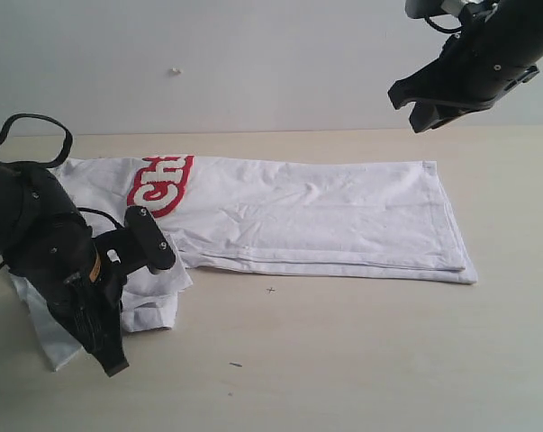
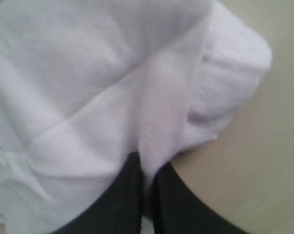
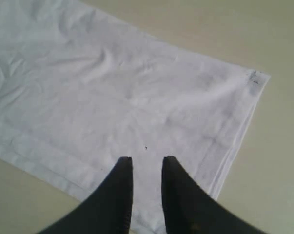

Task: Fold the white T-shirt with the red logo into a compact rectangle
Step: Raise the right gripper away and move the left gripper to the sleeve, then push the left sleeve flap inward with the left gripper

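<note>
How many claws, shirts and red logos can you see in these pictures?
claws: 2, the left claw and the right claw
white T-shirt: 1
red logo: 1
total: 4

Folded lengthwise, the white T-shirt (image 1: pixel 325 220) lies as a long flat band; red logo (image 1: pixel 161 184) at nine o'clock, that end bunched toward eight.
</note>
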Motion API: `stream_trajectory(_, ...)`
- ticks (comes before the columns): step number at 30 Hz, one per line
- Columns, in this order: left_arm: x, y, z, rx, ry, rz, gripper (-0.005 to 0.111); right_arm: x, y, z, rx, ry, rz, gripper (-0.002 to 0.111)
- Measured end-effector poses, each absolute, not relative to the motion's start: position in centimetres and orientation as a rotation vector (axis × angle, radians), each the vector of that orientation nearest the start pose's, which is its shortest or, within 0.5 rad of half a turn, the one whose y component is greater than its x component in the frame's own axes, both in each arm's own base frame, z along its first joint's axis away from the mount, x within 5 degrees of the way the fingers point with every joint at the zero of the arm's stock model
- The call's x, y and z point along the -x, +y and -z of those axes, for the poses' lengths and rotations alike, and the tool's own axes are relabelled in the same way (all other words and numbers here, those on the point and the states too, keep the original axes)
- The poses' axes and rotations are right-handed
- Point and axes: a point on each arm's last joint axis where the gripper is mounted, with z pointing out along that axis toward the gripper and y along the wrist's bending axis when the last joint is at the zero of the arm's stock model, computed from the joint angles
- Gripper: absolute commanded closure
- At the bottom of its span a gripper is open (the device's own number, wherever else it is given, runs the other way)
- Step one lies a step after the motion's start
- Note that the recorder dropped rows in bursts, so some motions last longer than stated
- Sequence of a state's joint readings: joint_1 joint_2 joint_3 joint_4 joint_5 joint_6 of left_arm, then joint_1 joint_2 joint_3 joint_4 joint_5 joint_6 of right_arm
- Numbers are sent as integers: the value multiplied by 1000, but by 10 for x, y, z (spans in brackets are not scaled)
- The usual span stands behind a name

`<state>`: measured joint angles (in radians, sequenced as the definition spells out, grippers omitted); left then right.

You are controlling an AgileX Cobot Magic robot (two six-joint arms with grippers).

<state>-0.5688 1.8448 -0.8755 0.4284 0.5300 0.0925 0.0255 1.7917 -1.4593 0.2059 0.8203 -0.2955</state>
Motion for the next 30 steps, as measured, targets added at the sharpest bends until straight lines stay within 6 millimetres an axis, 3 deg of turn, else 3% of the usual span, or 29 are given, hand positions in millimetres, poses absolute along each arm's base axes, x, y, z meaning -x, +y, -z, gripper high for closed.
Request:
stream_trajectory(5,-275,-149,-134,-1470,2523,-350,107,-392,24,-272,290,2598,-153,85)
stream_trajectory(10,-289,-150,-166,-1556,2327,-482,107,-392,24,-272,292,2597,-154,85)
stream_trajectory(15,-314,-148,-177,-1896,1824,-875,107,-392,24,-272,294,2597,-154,85)
stream_trajectory(19,-329,-164,-167,-2053,1504,-921,107,-392,24,-272,292,2595,-154,85)
stream_trajectory(21,-341,-170,-163,-2008,1503,-953,99,-392,24,-272,294,2595,-153,85)
stream_trajectory(26,-363,-181,-166,-1715,1595,-934,62,-393,24,-273,292,2588,-151,85)
stream_trajectory(30,-367,-183,-165,-1560,1681,-876,60,-393,24,-273,292,2586,-150,85)
